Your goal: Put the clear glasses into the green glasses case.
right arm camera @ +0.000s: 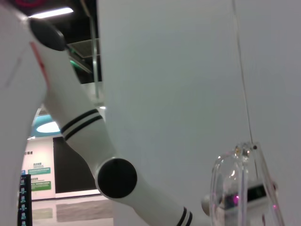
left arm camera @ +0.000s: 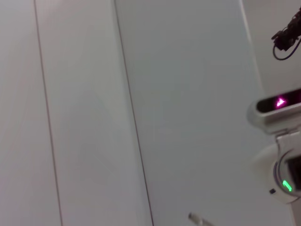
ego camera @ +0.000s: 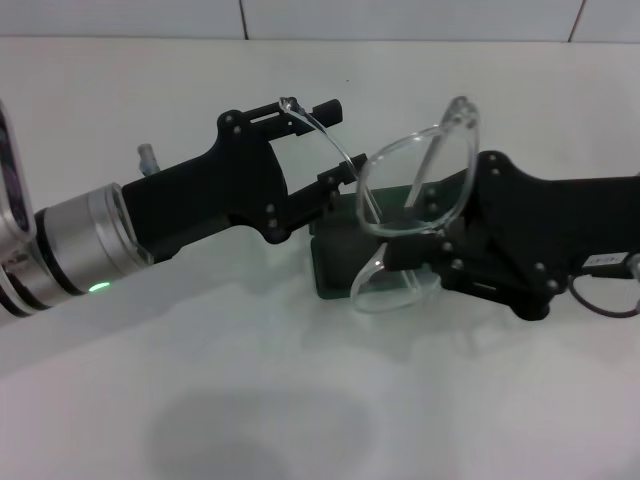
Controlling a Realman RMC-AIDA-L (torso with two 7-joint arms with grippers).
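In the head view the clear glasses (ego camera: pixel 415 185) hang tilted in the air above the green glasses case (ego camera: pixel 332 268). The case lies on the white table and is mostly hidden behind the lens and the grippers. My right gripper (ego camera: pixel 428 248) comes in from the right and is shut on the middle of the glasses' frame. From the left, my left gripper (ego camera: pixel 333 145) stands open, its fingers spread. One thin clear arm of the glasses runs between them, its tip by the upper finger. The right wrist view shows part of the glasses (right arm camera: pixel 241 188) close up.
The white table (ego camera: pixel 300 400) spreads all around the case, with a tiled wall behind it. The left wrist view shows only wall panels and part of the robot's body (left arm camera: pixel 280 141). A white striped arm link (right arm camera: pixel 94 136) crosses the right wrist view.
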